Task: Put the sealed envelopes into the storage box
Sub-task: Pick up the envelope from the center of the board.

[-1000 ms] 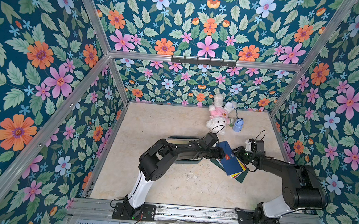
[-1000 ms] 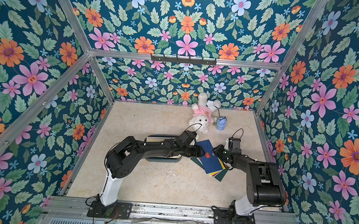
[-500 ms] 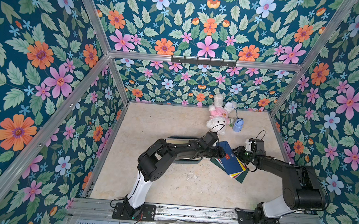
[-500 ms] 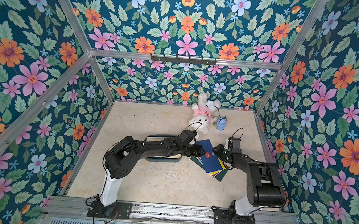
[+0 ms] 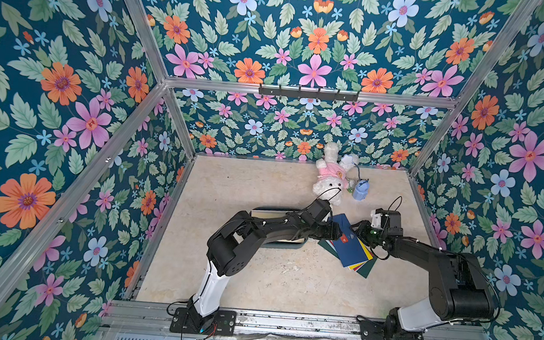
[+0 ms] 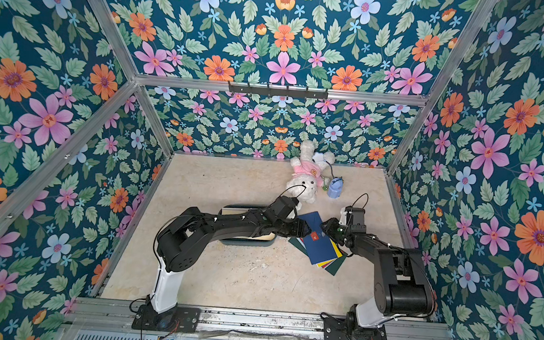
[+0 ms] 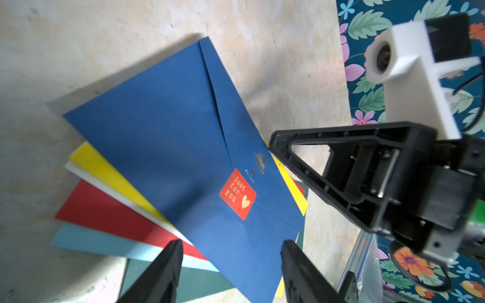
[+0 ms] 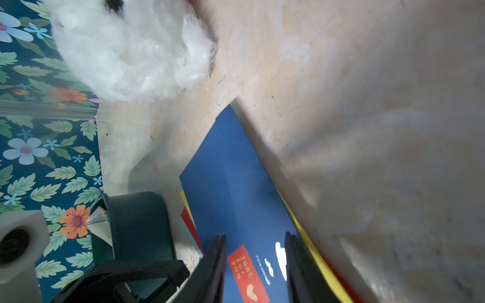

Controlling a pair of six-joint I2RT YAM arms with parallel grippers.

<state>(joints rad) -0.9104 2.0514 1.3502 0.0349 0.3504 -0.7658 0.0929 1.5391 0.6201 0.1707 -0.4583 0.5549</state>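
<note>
We see a navy envelope [image 7: 168, 136] with a red sticker [image 7: 237, 194]; the other envelopes [image 7: 110, 212] are yellow, white, red, light blue and dark green. The tray [image 8: 139, 225] is dark teal, the table [image 5: 246, 188] mottled beige, the walls [image 5: 54, 94] teal and flowered.

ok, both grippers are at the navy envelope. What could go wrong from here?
1. Collision: the left gripper and right gripper both straddle the navy envelope with open jaws, tips close together. Any further approach could knock them together.
2. Double pick: the yellow envelope lies directly beneath the navy one and may drag along when it is lifted.
3. Blocked drop: the left arm lies across the storage box, which could obstruct placing.
</note>
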